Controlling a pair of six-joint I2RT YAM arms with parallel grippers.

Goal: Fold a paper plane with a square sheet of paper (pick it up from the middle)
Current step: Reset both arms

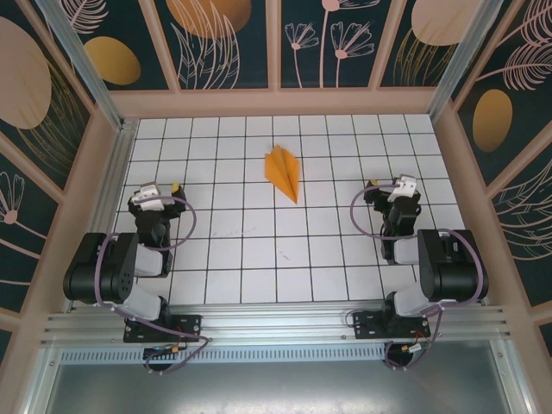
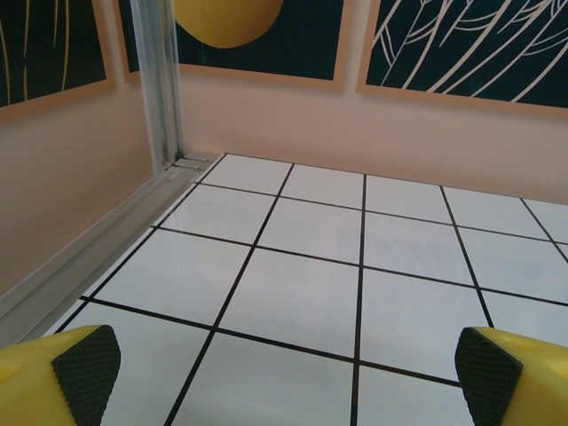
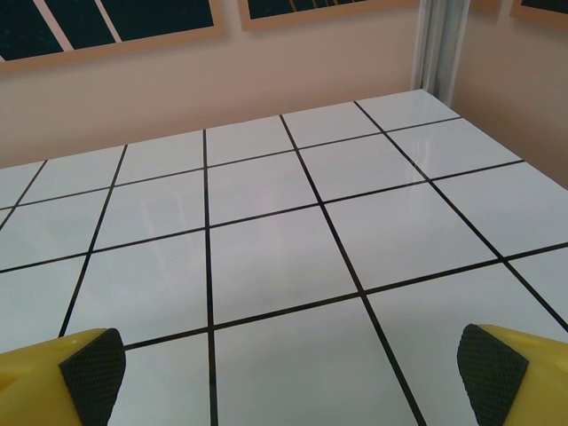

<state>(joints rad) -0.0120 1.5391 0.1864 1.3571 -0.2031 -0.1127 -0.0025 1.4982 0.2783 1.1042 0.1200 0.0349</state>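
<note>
Two end effectors, left [image 1: 160, 191] and right [image 1: 398, 186], stand spread and empty at 9 and 3 o'clock on the table [image 1: 259, 259]. The paper plane [image 1: 284, 173] lies toward 12 o'clock, nose at 5. I judge folding complete; the next move calls only for parking clear of it.

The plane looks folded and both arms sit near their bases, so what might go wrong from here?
The paper plane lies loose mid-table, so its folds may spring apart. The left gripper and right gripper stand open and empty either side; any sweep toward the centre might nudge or crush it.
</note>
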